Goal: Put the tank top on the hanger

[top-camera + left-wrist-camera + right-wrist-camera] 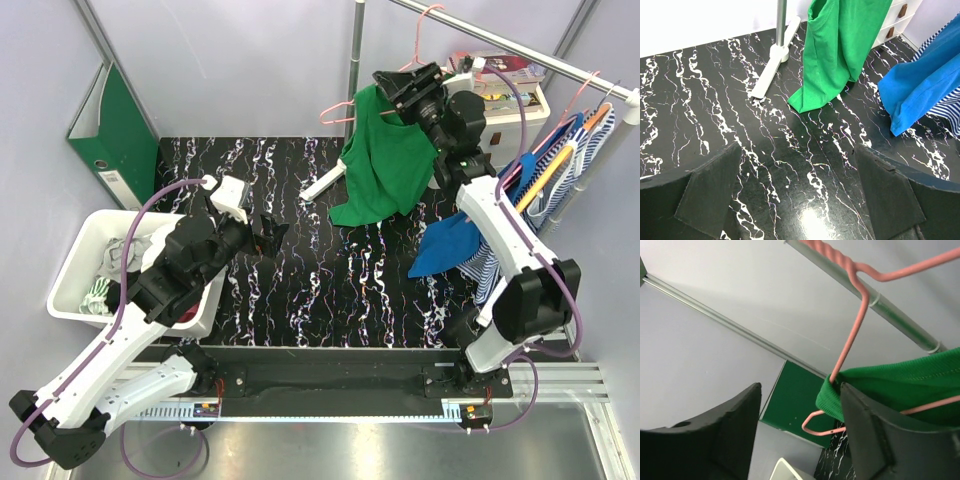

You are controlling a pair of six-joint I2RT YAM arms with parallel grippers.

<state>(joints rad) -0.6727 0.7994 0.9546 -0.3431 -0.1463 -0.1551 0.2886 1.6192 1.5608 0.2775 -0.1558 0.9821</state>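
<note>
The black table [300,300] is the biggest thing here, and a metal rail [520,48] runs high across its far side. The tank top [385,160] hangs below the rail near its upright post, and its bottom edge seems to reach the table. It is soft and light, so I think it will fold, sag and slip if it is pulled. The thick edge of a strap looks like the best place to pinch it, because the cloth is doubled there. A blue garment [445,245] hangs further along the rail. The hanger [844,347] is up by the rail too. It is thin, stiff pink wire, and it will likely swing when touched. A green strap is draped over one end of it, but I cannot tell if the other strap is on. The right gripper [800,387] is just under the rail with its fingers spread apart. The wire and strap sit beside one finger, not squeezed between them. The left gripper [797,150] is high over the table, far from the rail, spread wide and holding nothing.
</note>
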